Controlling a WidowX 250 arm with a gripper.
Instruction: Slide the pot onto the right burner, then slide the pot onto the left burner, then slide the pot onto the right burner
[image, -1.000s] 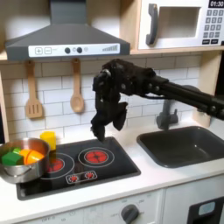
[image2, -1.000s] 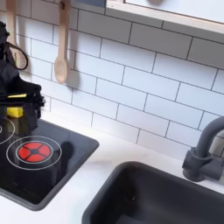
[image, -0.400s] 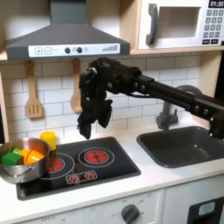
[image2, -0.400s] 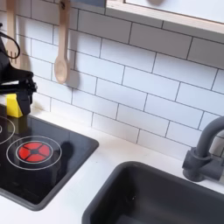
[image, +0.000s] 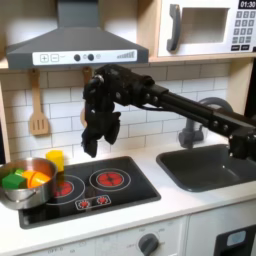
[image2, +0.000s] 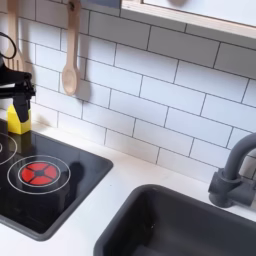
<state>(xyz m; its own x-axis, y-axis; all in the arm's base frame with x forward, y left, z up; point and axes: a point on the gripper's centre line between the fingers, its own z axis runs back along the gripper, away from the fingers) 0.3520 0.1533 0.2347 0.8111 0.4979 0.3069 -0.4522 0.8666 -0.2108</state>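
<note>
Gripper (image: 90, 150) hovers above stovetop — pot (image: 25, 183) sits apart — microwave (image: 205, 28) display readable.

The pot (image: 25, 186) looks like polished metal, shiny and silver, and the food pieces (image: 26, 179) inside look like smooth plastic. The stove top (image: 130, 193) is black and a little glossy, with the two burners printed flat in red: the left burner (image: 60, 188) and the right burner (image: 108, 179). The gripper (image: 89, 147) looks like matt black plastic. On the far wall the tiles (image2: 150, 75) are white and glossy, and the spoon (image2: 69, 60) hanging there looks like pale wood. The sink (image2: 190, 226) is dark grey and matt.
</note>
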